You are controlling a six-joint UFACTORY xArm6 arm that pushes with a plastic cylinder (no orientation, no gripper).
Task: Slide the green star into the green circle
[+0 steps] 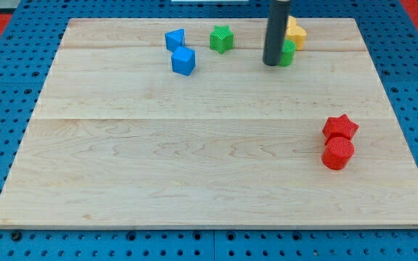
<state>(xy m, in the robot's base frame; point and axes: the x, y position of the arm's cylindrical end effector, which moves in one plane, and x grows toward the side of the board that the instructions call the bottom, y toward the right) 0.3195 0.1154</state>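
Green star (222, 38) lies flat near the view's top; green circle (287, 53) sits well to its right, partly hidden.

All that shows of me is one straight rod, dark grey to near black, cylindrical, smooth, w/ a dull sheen down its left side. It's cut off by the view's top edge, so no arm body, cables, screws or markings visible. Slightly wider at the top, slight taper to the tip. My tip (272, 64) ends blunt & flat, slightly rounded at the rim.
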